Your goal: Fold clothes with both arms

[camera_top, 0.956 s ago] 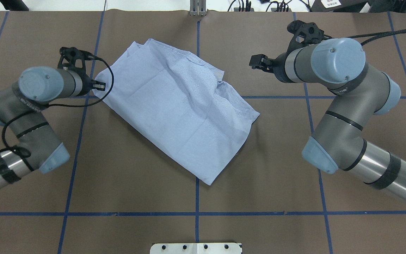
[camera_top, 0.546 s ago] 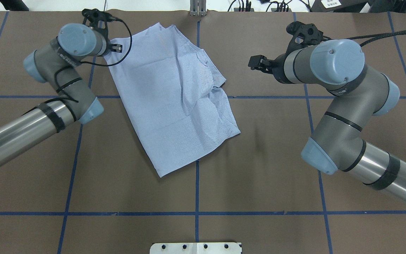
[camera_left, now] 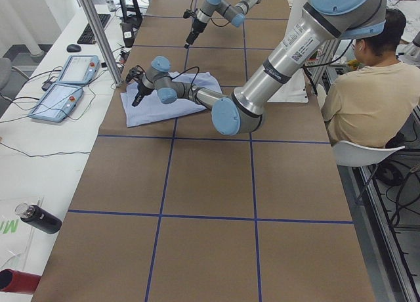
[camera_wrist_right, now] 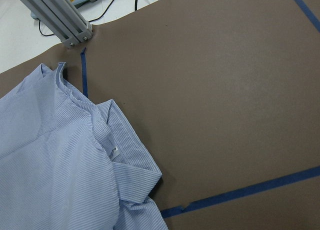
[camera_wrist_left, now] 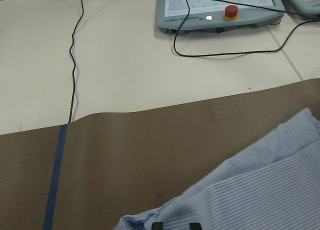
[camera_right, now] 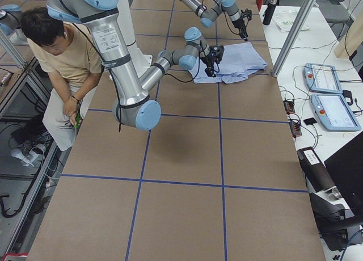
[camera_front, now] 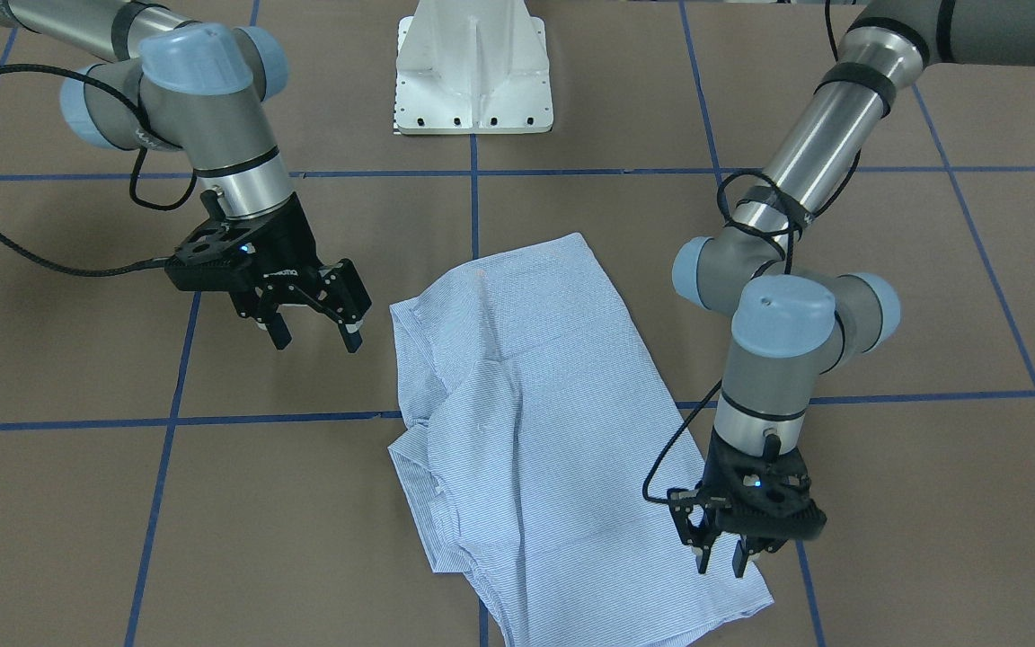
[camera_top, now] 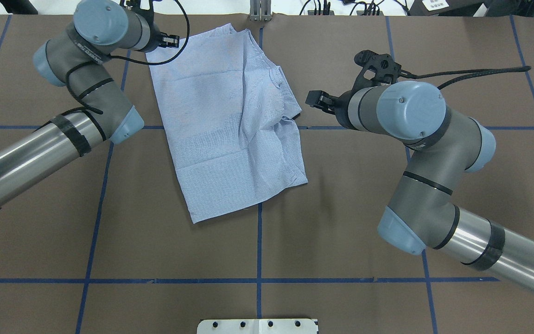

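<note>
- At the desk's far edge from the robot, near the middle of its length, the shirt (camera_top: 230, 125) lies as a folded, slanted bundle on the desk (camera_top: 341, 208).
- The left tool (camera_front: 720, 566) hovers over the shirt's corner nearest that far edge. Its fingers are partly open and, I judge, have let go of the cloth.
- The right tool (camera_front: 317, 343) hangs just beside the collar side, fingers spread wide, touching nothing.
- The step in hand seems to be squaring the bundle before a further fold. To do it well, the left tool should work low and pull slowly, so the layers do not slide apart. The right tool should close on all layers of the rumpled edge before any lift.
- The right wrist view shows the collar (camera_wrist_right: 134, 161) and the small white label (camera_wrist_right: 114, 150); the overhead view gives only creases there.
- The front-facing view shows both finger gaps clearly; the overhead view shows them poorly.
</note>
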Controlling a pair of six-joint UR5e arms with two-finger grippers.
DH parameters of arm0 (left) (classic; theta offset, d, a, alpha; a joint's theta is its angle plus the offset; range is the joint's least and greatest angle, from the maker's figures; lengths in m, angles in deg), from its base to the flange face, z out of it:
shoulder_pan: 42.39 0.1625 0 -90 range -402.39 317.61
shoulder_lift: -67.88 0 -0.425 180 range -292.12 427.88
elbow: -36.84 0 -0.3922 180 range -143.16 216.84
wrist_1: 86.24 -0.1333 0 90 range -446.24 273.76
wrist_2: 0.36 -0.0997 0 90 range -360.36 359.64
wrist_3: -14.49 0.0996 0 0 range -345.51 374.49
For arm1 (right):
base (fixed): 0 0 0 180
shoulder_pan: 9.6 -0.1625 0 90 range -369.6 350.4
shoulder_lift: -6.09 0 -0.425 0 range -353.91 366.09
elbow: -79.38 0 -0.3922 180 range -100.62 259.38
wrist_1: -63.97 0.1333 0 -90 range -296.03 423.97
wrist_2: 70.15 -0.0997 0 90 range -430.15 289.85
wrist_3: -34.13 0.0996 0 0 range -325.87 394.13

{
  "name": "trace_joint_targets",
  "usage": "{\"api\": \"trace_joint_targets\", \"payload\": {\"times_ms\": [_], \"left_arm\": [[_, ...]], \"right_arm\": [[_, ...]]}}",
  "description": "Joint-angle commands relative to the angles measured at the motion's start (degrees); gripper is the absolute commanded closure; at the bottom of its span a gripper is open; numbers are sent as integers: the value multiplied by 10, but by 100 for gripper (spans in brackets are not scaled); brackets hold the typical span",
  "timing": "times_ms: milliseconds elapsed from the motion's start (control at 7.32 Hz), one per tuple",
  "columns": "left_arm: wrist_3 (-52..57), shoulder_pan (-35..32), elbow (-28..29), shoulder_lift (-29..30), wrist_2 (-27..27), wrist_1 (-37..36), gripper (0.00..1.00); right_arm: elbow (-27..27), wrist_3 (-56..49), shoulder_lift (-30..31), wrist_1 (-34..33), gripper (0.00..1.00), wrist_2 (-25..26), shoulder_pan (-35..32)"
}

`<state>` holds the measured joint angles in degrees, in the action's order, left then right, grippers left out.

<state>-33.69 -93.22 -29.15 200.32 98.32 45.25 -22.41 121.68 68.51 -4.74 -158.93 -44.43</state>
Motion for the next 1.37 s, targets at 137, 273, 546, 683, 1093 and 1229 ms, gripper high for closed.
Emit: {"api": "trace_joint_targets", "payload": {"times_ms": [137,273,546,683,1093,1229], "left_arm": [[-9,2,-186,-104,41,-39,0],[-32,6,-187,-104,41,-38,0],[-37,15,-185,-106,40,-38,0],[-38,15,-183,-106,40,-38,0],[-37,17,-181,-106,40,-38,0],[-37,16,-180,-106,40,-38,0]], "right_arm": [[15,123,-37,-95,6,51,85],[28,148,-41,-115,7,68,106],[61,190,-49,-111,25,112,130],[75,195,-56,-109,33,112,130],[91,196,-56,-109,42,113,137],[95,196,-56,-109,43,113,137]]}}
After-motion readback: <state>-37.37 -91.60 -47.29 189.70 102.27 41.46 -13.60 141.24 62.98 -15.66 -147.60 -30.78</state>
